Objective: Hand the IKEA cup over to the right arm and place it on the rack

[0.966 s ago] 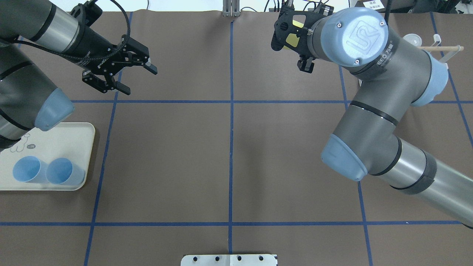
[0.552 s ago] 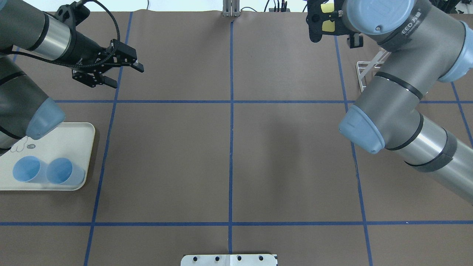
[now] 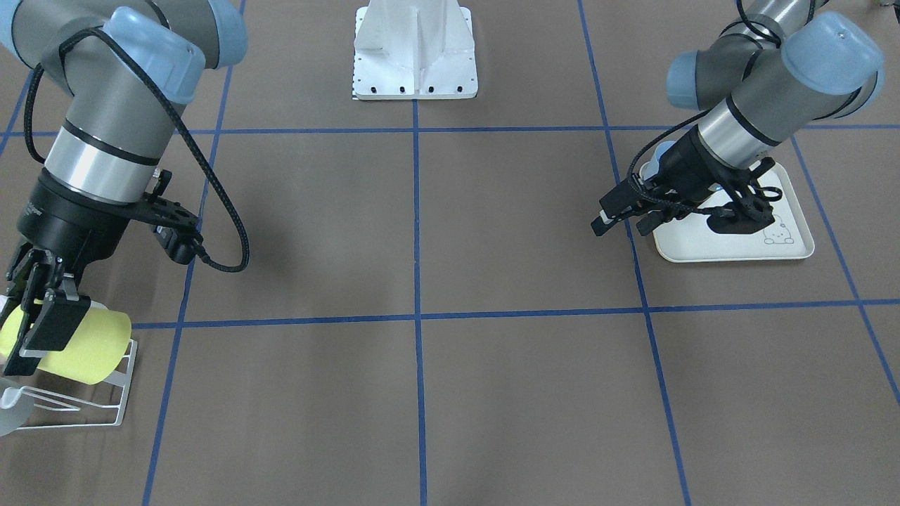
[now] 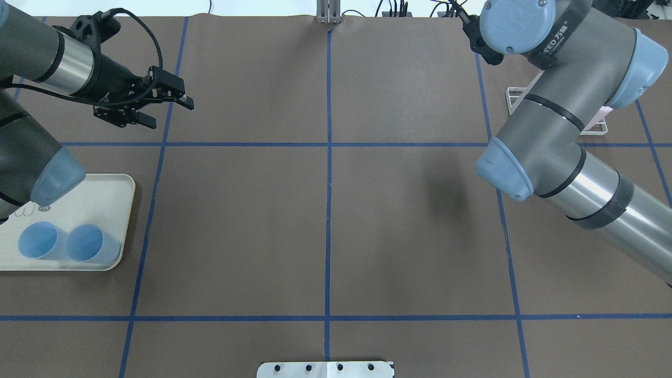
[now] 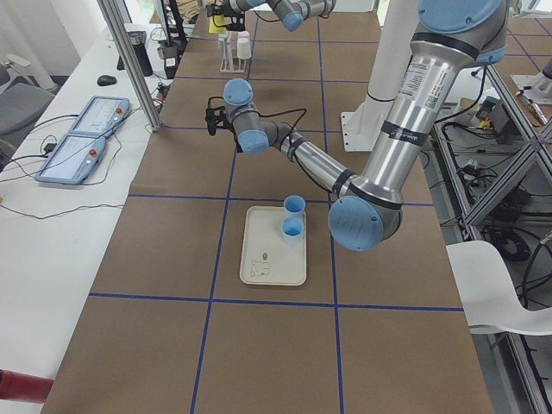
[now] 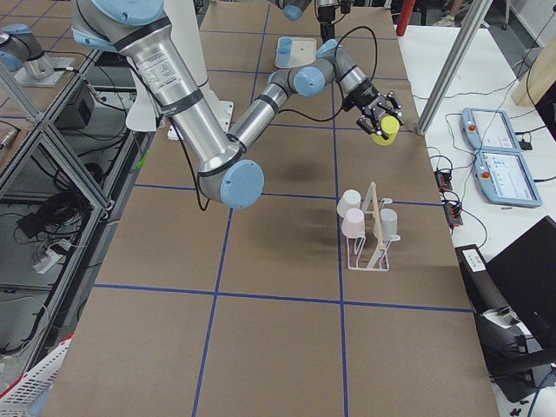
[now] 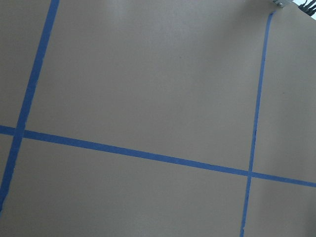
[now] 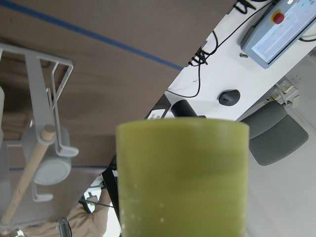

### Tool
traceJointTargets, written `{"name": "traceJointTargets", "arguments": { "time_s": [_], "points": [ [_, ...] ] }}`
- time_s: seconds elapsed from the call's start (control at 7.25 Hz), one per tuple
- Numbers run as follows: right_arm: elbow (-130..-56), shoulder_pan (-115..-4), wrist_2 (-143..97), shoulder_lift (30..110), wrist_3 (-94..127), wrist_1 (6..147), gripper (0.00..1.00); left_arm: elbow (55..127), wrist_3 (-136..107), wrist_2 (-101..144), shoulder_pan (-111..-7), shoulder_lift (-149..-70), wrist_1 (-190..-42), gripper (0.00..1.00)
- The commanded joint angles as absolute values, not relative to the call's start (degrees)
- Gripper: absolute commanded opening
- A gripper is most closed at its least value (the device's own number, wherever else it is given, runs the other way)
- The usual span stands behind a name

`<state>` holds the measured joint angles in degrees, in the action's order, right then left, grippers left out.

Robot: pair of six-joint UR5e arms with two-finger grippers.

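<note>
Notably, the overhead view hides the grasp altogether: the right claw and the cup are past its top edge, and the right arm (image 4: 551, 121) covers all of the rack (image 4: 517, 100) but some white wire on either side and part of a pink cup. The front-facing view supplies it, though only at the picture's left edge. There the right gripper (image 3: 31, 337) pinches the yellow cup (image 3: 91, 348), which lies on its side in the air, its far end cut off by the frame, overlapping the rack's top wire. From the right side the cup is seen apart from the rack. Only in that view do the rack's wooden dowel (image 6: 374, 217) and its white cup (image 6: 350, 202), pink cup (image 6: 354, 224) and grey cup (image 6: 389, 221) show whole. The right wrist camera has the yellow cup filling its lower middle, bottom cut off. The left gripper (image 4: 169, 114) hangs over the mat (image 4: 325, 226), fingers spread with nothing between them; its wrist camera shows only mat and blue tape lines (image 7: 133, 153). Two blue cups (image 4: 86, 243) stand on the tray (image 4: 123, 184), mostly hidden behind the left arm in the front view.
</note>
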<state>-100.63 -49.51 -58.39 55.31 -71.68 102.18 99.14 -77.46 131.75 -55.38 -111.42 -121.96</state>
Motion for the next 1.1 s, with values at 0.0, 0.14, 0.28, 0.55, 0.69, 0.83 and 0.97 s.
{"name": "traceJointTargets", "arguments": {
  "time_s": [0.0,0.14,0.28,0.55,0.69,0.83,0.97],
  "points": [
    [-96.6,-50.5,-55.4,55.9,-76.7,98.8,0.27,99.1,-77.3,130.7,-55.3,-111.3,-122.0,1.00],
    [-95.5,-50.9,-55.2,58.3,-77.0,96.8,0.28,99.0,-77.3,130.2,-55.3,-111.4,-122.0,1.00],
    [-93.0,-51.5,-55.2,59.1,-77.3,93.1,0.32,99.0,-77.3,130.1,-55.2,-111.4,-122.0,1.00],
    [-89.0,-51.6,-54.1,59.5,-77.5,89.1,0.34,99.0,-77.3,130.1,-55.2,-111.4,-122.0,1.00],
    [-88.7,-51.6,-54.1,60.3,-77.5,89.0,0.35,99.0,-77.3,130.1,-55.2,-111.5,-122.1,1.00],
    [-88.7,-51.5,-52.7,61.3,-77.5,88.9,0.36,99.0,-77.3,130.1,-55.2,-111.5,-122.0,1.00],
    [-88.6,-51.4,-52.0,62.6,-77.5,88.9,0.36,99.0,-77.4,130.0,-55.2,-111.6,-122.1,1.00]
  ]
}}
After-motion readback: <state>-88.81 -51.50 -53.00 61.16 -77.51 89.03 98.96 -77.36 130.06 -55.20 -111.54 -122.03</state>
